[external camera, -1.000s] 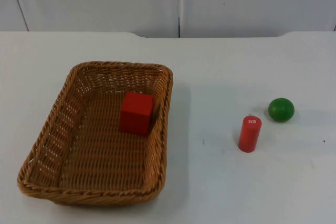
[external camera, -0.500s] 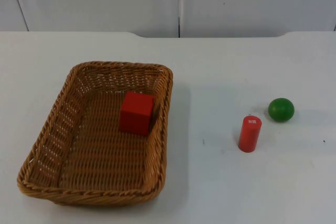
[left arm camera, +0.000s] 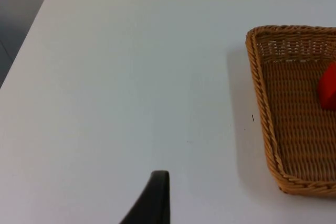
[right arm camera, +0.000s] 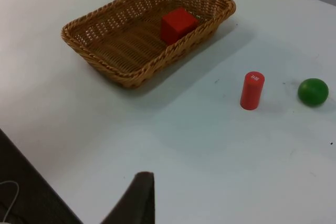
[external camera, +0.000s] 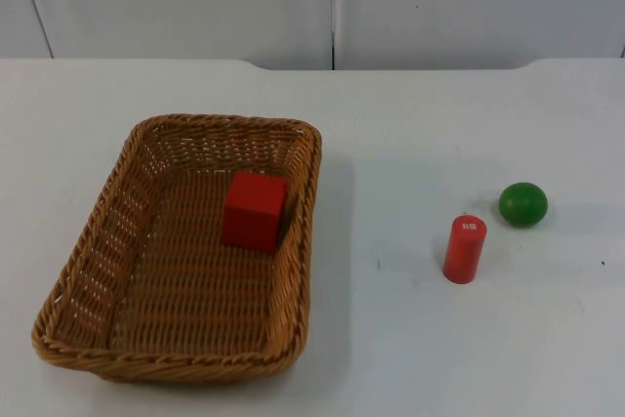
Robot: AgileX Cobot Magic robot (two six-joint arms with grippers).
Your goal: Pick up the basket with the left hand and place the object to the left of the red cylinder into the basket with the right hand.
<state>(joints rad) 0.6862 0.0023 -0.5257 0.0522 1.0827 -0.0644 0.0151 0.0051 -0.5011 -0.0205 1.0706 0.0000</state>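
A brown wicker basket (external camera: 305,241) rests on the white table at the left. Inside it a red cube (external camera: 254,210) sits against the right wall. A red cylinder (external camera: 465,249) stands upright to the right of the basket, with a green ball (external camera: 522,203) just behind it on its right. My left gripper (left arm camera: 157,195) waits above bare table, well off the basket's (left arm camera: 260,103) left rim; the cube's (left arm camera: 329,86) edge shows there. My right gripper (right arm camera: 139,195) waits high over the table's near side, far from the basket (right arm camera: 100,64), cube (right arm camera: 178,24), cylinder (right arm camera: 252,91) and ball (right arm camera: 313,91).
The grey partition wall (external camera: 332,7) closes the table at the back. Open white table (external camera: 391,144) lies between the basket and the cylinder. A dark floor edge (right arm camera: 26,187) marks the table's side near the right gripper.
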